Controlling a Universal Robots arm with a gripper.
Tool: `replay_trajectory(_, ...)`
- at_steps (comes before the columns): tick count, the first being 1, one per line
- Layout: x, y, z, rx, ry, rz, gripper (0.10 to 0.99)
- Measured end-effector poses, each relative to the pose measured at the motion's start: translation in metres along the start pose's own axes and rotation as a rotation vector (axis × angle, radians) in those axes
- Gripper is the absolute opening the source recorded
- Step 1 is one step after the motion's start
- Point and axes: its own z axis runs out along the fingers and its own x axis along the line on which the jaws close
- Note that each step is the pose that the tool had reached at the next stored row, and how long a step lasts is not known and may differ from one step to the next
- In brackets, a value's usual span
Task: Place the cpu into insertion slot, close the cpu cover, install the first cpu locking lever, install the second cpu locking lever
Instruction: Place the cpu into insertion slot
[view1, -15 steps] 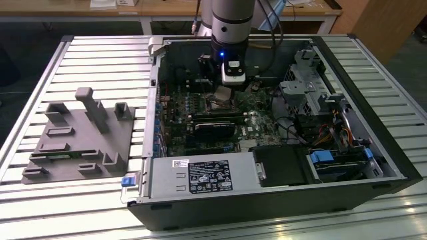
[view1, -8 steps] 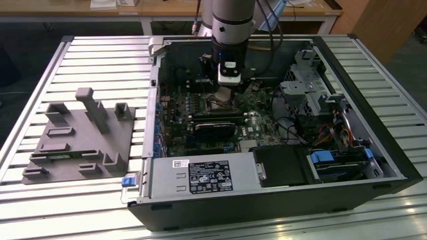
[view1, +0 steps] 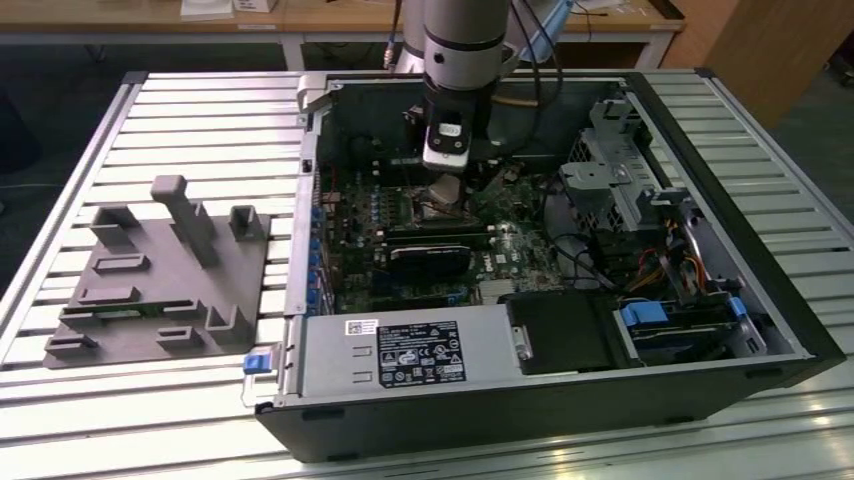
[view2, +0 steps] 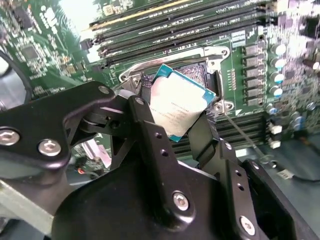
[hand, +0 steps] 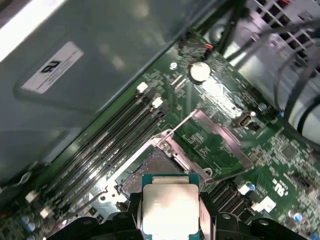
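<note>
end effector (view2: 178, 101) tight around cpu (hand: 170, 209)

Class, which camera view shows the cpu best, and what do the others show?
The second wrist view: the cpu shows its face and green edge, clamped in the end effector. The first wrist view shows just its silver top; the exterior view leaves it too small to tell.

A slatted metal table (view1: 200, 110) bears an open computer case (view1: 534, 410) and, beside it, a grey fixture (view1: 147, 300).
</note>
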Motion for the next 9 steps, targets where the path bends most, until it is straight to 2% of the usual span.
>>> replay_trajectory(9,0.0000,-0.0001,0.0016,-0.001,-0.0080,0.163,0.541)
